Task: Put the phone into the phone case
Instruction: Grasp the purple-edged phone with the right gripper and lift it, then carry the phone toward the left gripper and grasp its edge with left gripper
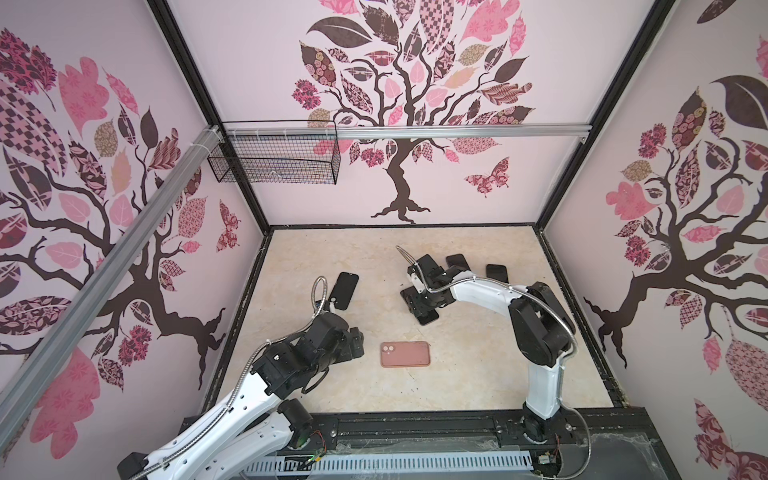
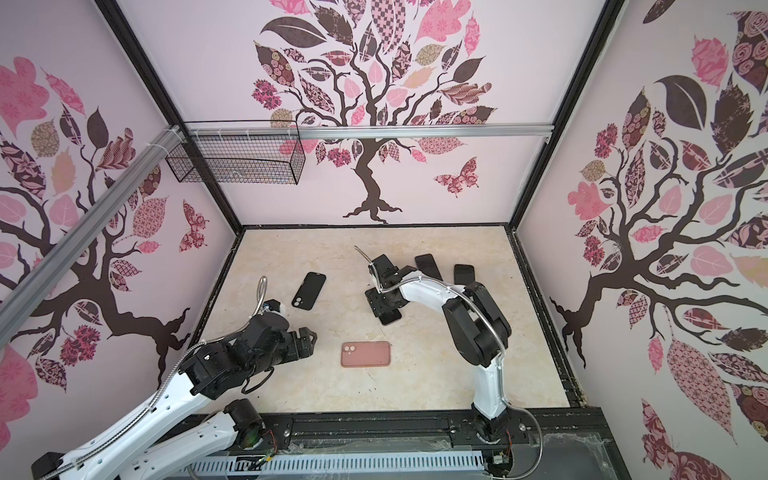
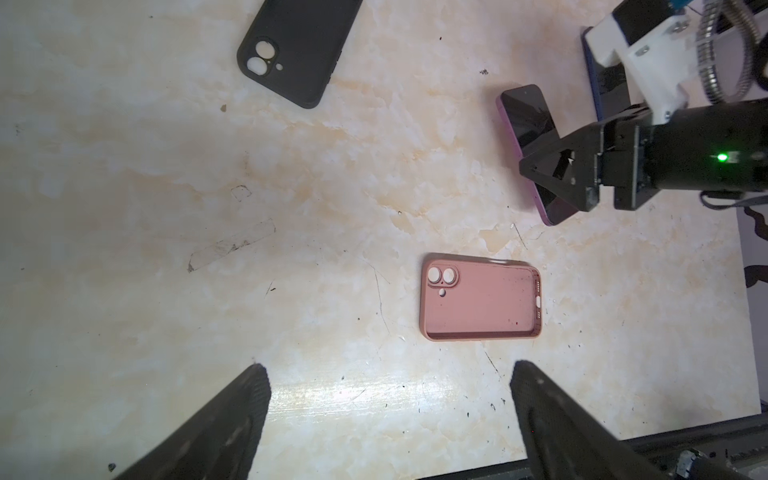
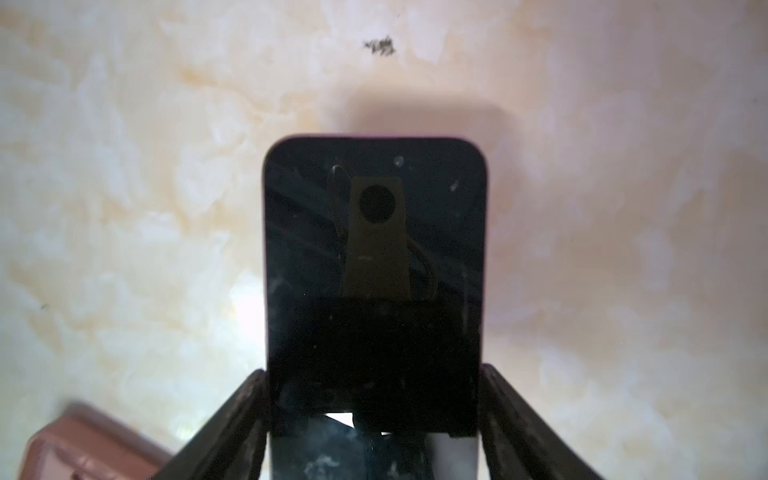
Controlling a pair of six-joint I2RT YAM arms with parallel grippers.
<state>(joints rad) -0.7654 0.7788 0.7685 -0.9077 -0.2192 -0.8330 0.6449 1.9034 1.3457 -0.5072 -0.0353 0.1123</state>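
Note:
The pink phone case [image 1: 405,354] [image 2: 366,354] [image 3: 480,303] lies flat on the marble table with its hollow side up and its camera holes toward the left arm. My left gripper [image 1: 357,343] [image 2: 307,343] [image 3: 389,368] hovers open just left of it with nothing between its fingers. Farther back, my right gripper [image 1: 419,303] [image 2: 382,305] [image 3: 548,174] [image 4: 374,372] is shut on the long edges of a dark-screened phone [image 1: 428,318] [image 3: 528,120] [image 4: 376,249] with a purple rim. The phone's free end casts a shadow on the table. A corner of the case [image 4: 83,449] shows in the right wrist view.
A black phone case [image 1: 345,291] [image 2: 308,291] [image 3: 299,50] lies at the back left. Two more dark phones [image 1: 459,262] [image 1: 496,273] lie at the back right behind the right arm. A wire basket [image 1: 274,153] hangs on the back wall rail.

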